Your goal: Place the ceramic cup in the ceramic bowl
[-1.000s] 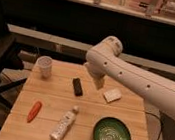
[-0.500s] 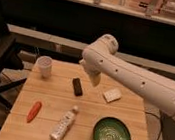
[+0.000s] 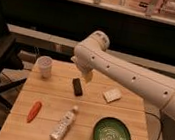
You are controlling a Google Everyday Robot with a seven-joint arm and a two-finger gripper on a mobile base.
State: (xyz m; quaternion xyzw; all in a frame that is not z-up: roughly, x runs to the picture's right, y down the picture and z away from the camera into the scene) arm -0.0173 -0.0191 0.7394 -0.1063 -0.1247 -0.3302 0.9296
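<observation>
Gripper (image 3: 86, 77) over table (image 3: 18, 123) ctr-rear, jaws apart

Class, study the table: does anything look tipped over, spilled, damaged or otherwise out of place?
Only the white bottle stands out: it lies on its side, left of the ceramic bowl. The ceramic cup stands upright; nothing looks spilled. The gripper hangs above the black object, mostly hidden by the arm.

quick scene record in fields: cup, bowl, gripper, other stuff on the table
ceramic cup: upright, far left corner of table
ceramic bowl: near right, nothing inside
gripper: open, holding nothing, mostly hidden under arm, right of the cup, near black block
other items: white bottle lying down, orange carrot-like piece, pale block
task state: cup not yet in bowl
</observation>
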